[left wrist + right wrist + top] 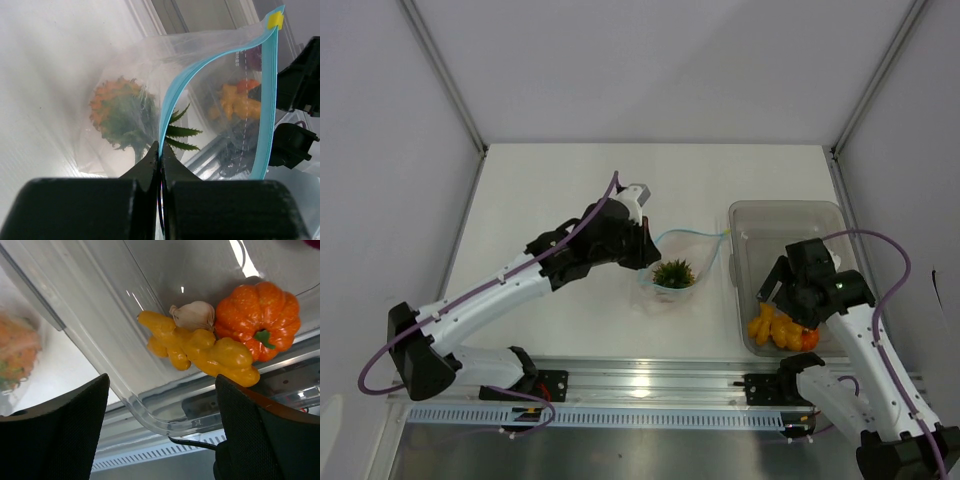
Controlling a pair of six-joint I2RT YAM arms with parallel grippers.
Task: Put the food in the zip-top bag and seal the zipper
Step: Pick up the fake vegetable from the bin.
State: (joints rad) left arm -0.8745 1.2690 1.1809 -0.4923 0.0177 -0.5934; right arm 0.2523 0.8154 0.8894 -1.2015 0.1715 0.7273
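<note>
Mid-frame, the left gripper (648, 260) pinches the bag (125, 60) by its zipper (167, 110) (pineapple (117, 112) apparently inside); lower right, the right gripper (772, 288) gapes.

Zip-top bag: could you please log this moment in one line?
left gripper shut on zipper; pineapple in zip-top bag; right gripper open over bin

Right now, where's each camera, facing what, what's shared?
Top external: overhead, behind the robot, facing down at the table; left arm, right arm show.
Left wrist: on the left arm, facing along the left end effector, shut on the zipper; pineapple bagged beyond.
Right wrist: on the right arm, facing past the open right end effector into the bin: pumpkin, garlic.
Shared: pineapple, top and left wrist.
</note>
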